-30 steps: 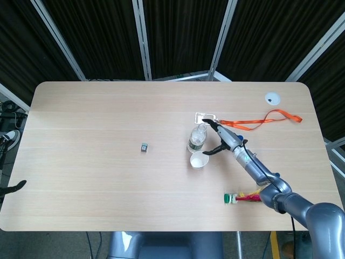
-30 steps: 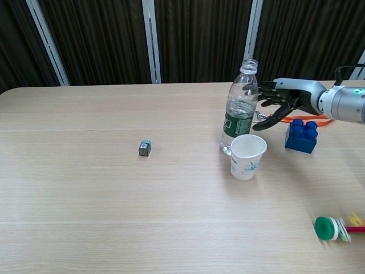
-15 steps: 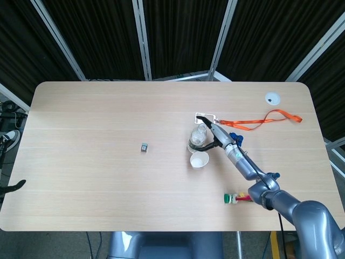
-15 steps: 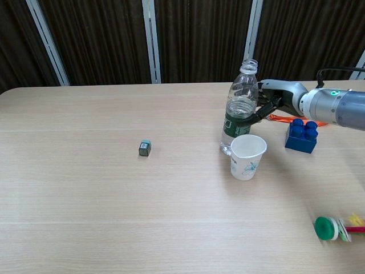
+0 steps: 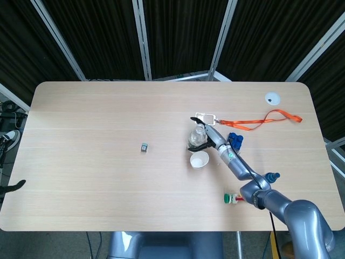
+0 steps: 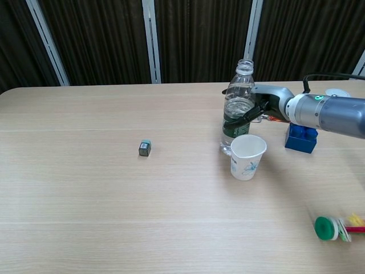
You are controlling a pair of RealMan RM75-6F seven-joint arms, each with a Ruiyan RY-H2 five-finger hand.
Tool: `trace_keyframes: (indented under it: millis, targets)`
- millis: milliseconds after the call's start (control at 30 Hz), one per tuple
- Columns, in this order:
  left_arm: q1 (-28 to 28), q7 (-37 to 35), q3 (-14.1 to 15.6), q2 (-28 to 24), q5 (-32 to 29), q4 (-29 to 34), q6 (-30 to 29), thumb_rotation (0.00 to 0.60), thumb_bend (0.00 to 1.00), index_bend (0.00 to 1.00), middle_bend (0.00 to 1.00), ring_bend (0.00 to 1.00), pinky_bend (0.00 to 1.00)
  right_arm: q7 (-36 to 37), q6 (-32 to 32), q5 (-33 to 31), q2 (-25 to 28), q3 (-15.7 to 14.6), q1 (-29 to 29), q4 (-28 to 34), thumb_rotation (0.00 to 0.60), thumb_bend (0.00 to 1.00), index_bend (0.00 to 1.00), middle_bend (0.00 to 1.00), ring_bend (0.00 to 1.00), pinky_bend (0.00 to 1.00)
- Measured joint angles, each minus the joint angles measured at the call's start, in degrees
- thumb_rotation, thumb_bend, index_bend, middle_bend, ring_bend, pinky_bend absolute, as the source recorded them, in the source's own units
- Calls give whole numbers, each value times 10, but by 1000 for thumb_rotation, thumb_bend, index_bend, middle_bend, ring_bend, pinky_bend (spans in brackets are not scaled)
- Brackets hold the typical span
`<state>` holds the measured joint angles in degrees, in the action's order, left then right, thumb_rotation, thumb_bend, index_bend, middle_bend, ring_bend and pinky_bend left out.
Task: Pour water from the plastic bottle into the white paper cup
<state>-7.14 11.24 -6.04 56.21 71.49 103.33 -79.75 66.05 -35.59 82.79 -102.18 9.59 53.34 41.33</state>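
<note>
The right hand (image 6: 259, 105) is open around the plastic bottle (image 6: 237, 108), its dark fingers (image 6: 246, 116) reaching across the label band while the grey forearm runs off to the right edge of the chest view. In the head view the same hand (image 5: 211, 139) shows pressed against the bottle (image 5: 197, 138) from the side nearer the blue block. The bottle stands upright on the table (image 6: 85, 194), uncapped, with water showing through its clear wall, and its base appears to rest on the wood.

Just in front of the bottle, almost touching its base, stands the white paper cup (image 6: 247, 157), upright, mouth open upward, with a small printed mark on its side; from above it (image 5: 199, 159) sits on the near side of the bottle.

To the right of the hand, behind the forearm, is a blue toy block (image 6: 301, 138). An orange lanyard (image 5: 259, 121) trails across the table beyond it toward a small white disc (image 5: 272, 97) near the far right corner. A small grey cube (image 6: 145, 148) lies well apart to the left. Near the front right edge lies a green-capped item with red and yellow parts (image 6: 333, 228).

The left hand is partly visible at the left edge of the head view.
</note>
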Motion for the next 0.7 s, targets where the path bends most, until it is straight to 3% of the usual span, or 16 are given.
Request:
trace_keyframes:
  millis: [300,500,700]
  targets:
    - [-7,3,-3,3,-17,-4,12,600,12,0,0,0,0,-35,-31,-32,-36,28,-4,-26,600,6,296,345,251,185]
    - [-10,7,-3,4,-20,-4,16,600,13,0,0,0,0,-56,-50,-57,-57,51,-10,-41,600,214,513,549,449,343]
    - [-12,1,1,0,-22,1,27,600,15,0,0,0,0,-68,-85,-56,-67,55,-17,-45,600,321,544,581,485,410]
